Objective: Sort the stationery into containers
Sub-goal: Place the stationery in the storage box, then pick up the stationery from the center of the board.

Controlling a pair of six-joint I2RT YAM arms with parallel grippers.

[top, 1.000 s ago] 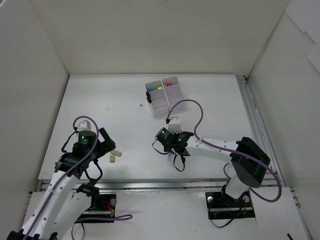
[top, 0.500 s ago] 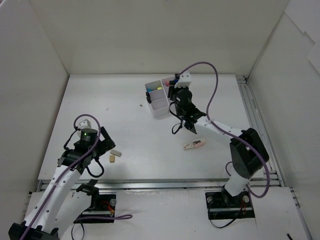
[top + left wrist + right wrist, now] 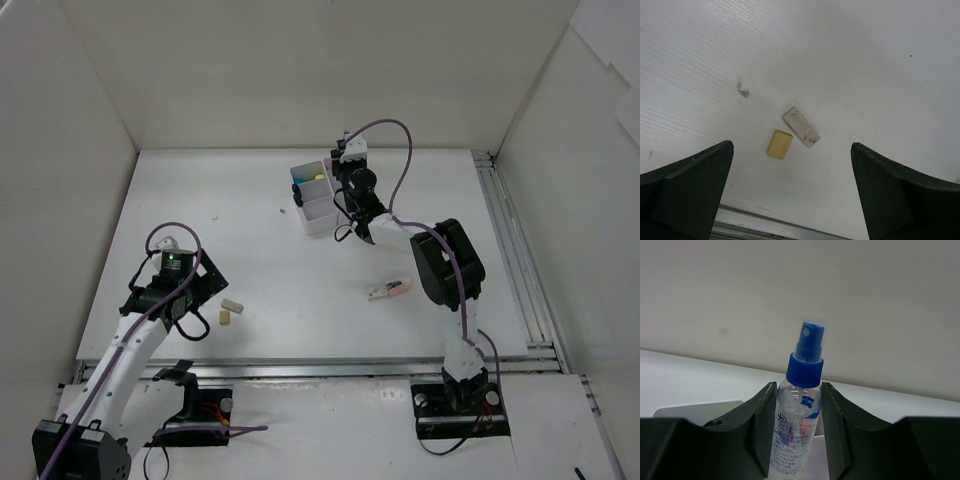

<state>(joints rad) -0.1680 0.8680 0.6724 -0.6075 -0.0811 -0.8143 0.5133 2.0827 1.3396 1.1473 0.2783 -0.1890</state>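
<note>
My right gripper (image 3: 350, 178) is shut on a clear bottle with a blue cap (image 3: 801, 405), held upright over the right side of the white organiser (image 3: 318, 208). The bottle is hidden in the top view. My left gripper (image 3: 203, 290) is open and empty above the table. In the left wrist view it (image 3: 791, 146) frames a beige eraser (image 3: 779, 144) and a white eraser (image 3: 801, 127) lying side by side. They also show in the top view, beige (image 3: 225, 317) and white (image 3: 232, 305). A pink eraser (image 3: 388, 291) lies on the table right of centre.
The organiser's back left compartment holds yellow and blue items (image 3: 316, 178). A metal rail (image 3: 300, 370) runs along the front edge and another (image 3: 508, 250) along the right side. White walls enclose the table on three sides.
My right arm has swung from the table's middle to the organiser at the back. The pink eraser now lies uncovered. My left arm has shifted slightly.
</note>
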